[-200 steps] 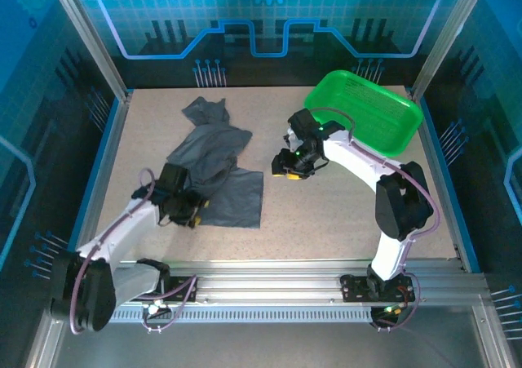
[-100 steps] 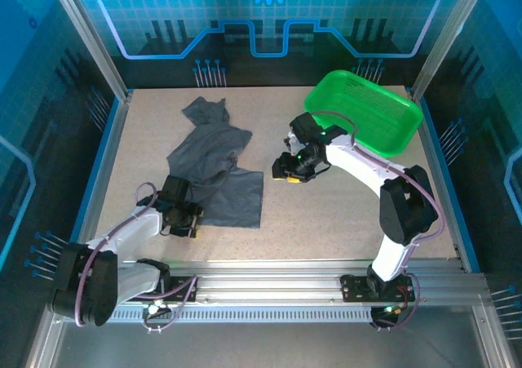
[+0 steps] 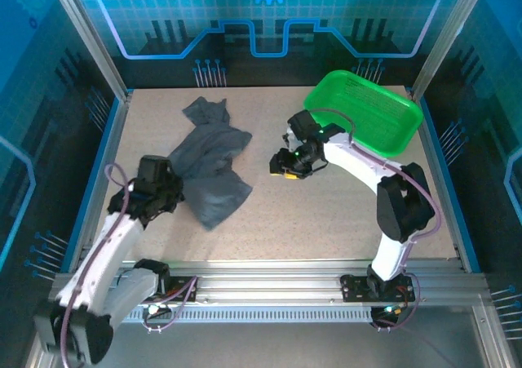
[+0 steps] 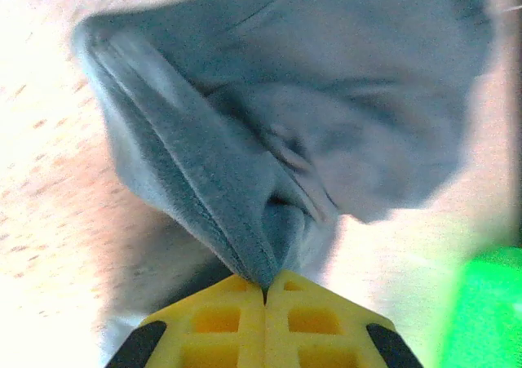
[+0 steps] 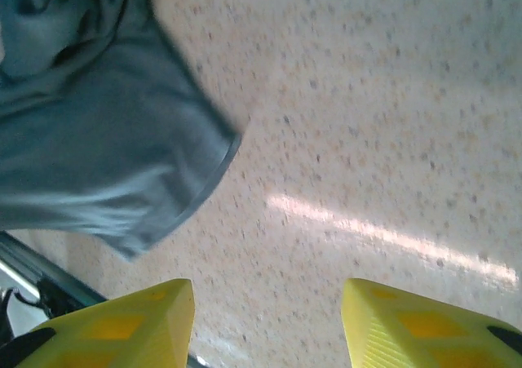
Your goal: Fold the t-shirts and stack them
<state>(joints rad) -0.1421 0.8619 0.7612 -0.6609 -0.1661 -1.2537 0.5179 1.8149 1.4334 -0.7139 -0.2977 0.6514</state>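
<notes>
Left gripper clamped on crumpled slate-grey fabric t-shirt, left of frame.
Right gripper, centre frame, jaws apart over speckled beige tabletop.

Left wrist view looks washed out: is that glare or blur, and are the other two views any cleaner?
Left wrist: both; the table is blown out to near white, and the t-shirt is soft with blur, sharper near the left fingers. Right wrist: a bright streak of glare on the table; the t-shirt's edge is smeared. Top external: sharp except for the blurred left arm, and evenly lit.
</notes>
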